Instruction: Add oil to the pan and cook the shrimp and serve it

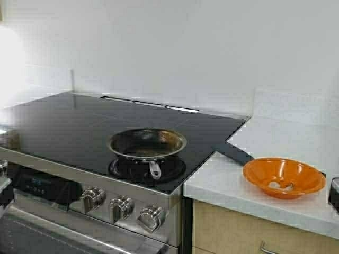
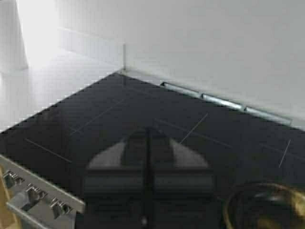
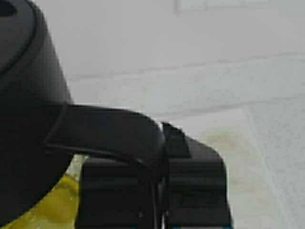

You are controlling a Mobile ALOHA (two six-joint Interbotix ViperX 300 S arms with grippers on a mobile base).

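Note:
The steel pan (image 1: 147, 143), dark and browned inside, sits on the front right burner of the black cooktop with its stubby handle toward me. Shrimp (image 1: 280, 185) lie in the orange bowl (image 1: 254, 172) on the counter to the right. My left gripper (image 2: 147, 136) hovers shut and empty above the cooktop, with the pan's rim (image 2: 267, 205) just beside it. My right gripper (image 3: 162, 143) is shut on the black side handle (image 3: 109, 129) of the jug. Below the jug's black lid (image 3: 24, 95), yellow oil (image 3: 52, 210) shows. Neither gripper is clear in the high view.
A dark flat utensil (image 1: 233, 152) lies on the white counter between cooktop and orange bowl. Stove knobs (image 1: 121, 207) line the front panel. A dark object (image 1: 334, 194) pokes in at the right edge. The white wall stands close behind the stove.

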